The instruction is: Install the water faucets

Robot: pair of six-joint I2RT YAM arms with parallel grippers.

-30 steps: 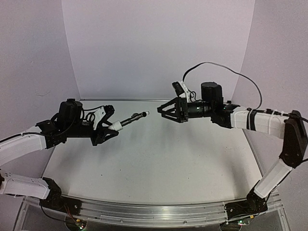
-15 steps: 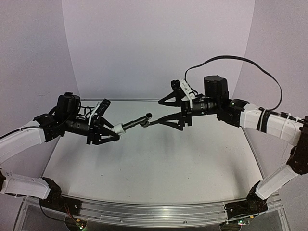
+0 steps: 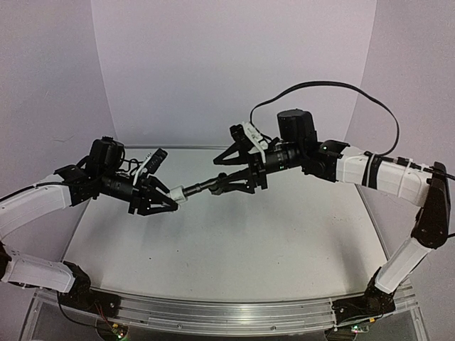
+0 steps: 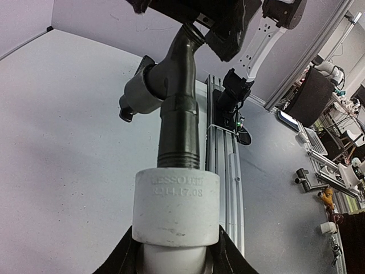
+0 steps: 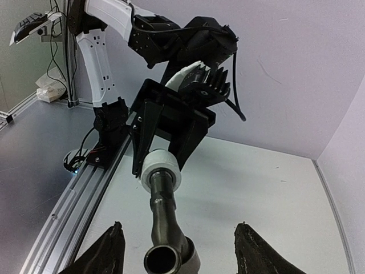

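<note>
From above, the left gripper (image 3: pixel 167 200) clamped the white fitting (image 3: pixel 178 193), with the dark faucet (image 3: pixel 201 186) jutting in midair toward the right gripper (image 3: pixel 222 177). The left wrist view showed the fitting seated between that gripper's fingers (image 4: pixel 122 257). In the right wrist view, wide-spread fingers (image 5: pixel 108 251) flanked the spout without touching it.

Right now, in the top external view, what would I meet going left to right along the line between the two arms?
Left arm's black two-finger gripper → small white plastic fitting it clamps → slender dark grey metal tap → right arm's black gripper, jaws open around the tap's far end.
</note>
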